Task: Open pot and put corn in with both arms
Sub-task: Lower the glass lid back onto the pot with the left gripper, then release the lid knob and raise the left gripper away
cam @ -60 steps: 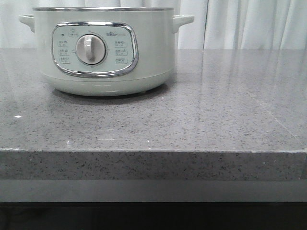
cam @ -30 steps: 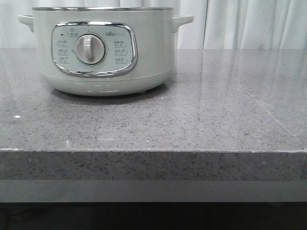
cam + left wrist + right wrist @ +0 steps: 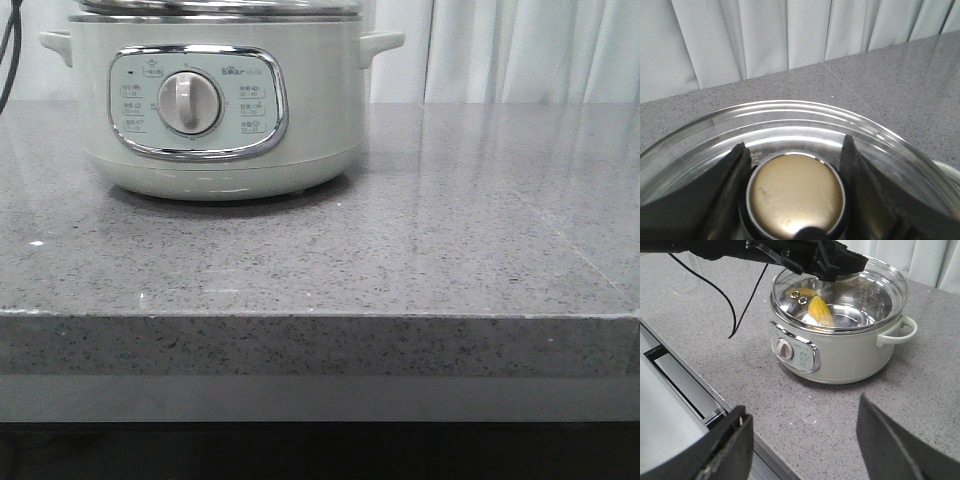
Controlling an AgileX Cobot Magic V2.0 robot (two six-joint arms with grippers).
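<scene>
Here the front view shows one pot [image 3: 220, 110] standing on the left part of the grey counter [image 3: 400, 250], its dial facing the camera, a handle on each side, and only the silver edge of the lid [image 3: 215, 8] at the picture's top; a dark cable [image 3: 8, 60] hangs at the far left. Neither arm and no corn appear in that view.

The left wrist view adds what the front hides: the left gripper [image 3: 795, 165] has its two dark fingers [image 3: 735, 170] set on either side of the lid's round brass-coloured knob [image 3: 796, 195], closed around it, with the glass lid [image 3: 790, 125] spreading beneath and pale curtains [image 3: 765, 35] behind the counter.

The right wrist view alone looks inside. One corn [image 3: 821, 312] lies in the pot [image 3: 840, 345], seen through the glass lid [image 3: 880, 285], which sits over the rim; whether it rests on it or is raised slightly is unclear. The left arm reaches in from the left and grips the knob. The right gripper [image 3: 800, 440] hangs away from the pot above the counter, its two fingers spread wide and holding nothing.

Counted: one pot, one lid, one corn, two grippers.
</scene>
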